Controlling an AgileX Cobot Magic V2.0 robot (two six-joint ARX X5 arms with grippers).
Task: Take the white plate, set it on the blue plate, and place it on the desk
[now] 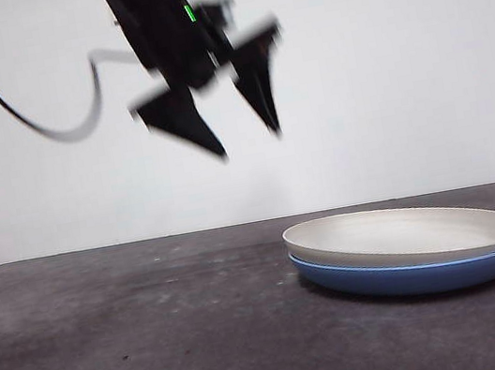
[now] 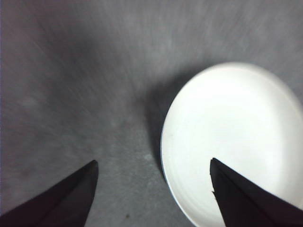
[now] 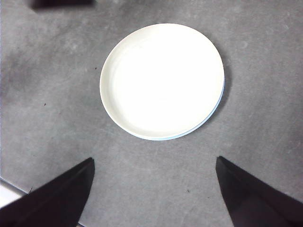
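So here's your setup right now: the white plate is sitting nested right on top of the blue plate, and the pair rests on the desk in the lower right of the front view. The white one sits a touch off-centre, so you only see the blue rim peeking out underneath it along the front and right side.

Your left gripper is up in the upper left-centre of the front view, blurry, hanging well above the desk and off to the left of the stack. Its jaws are spread apart with nothing between them. In the left wrist view that gripper looks down at grey desk, with the white plate filling the right side of the frame and a thin dark-blue edge showing along its left rim. One jaw tip overlaps the plate in that picture, but the front view shows the gripper is clear of it.

Your right gripper is parked high: its wrist view looks straight down on the whole stack, white plate in the upper middle, a sliver of blue plate on its lower right edge. Those jaws are wide apart too, holding nothing.
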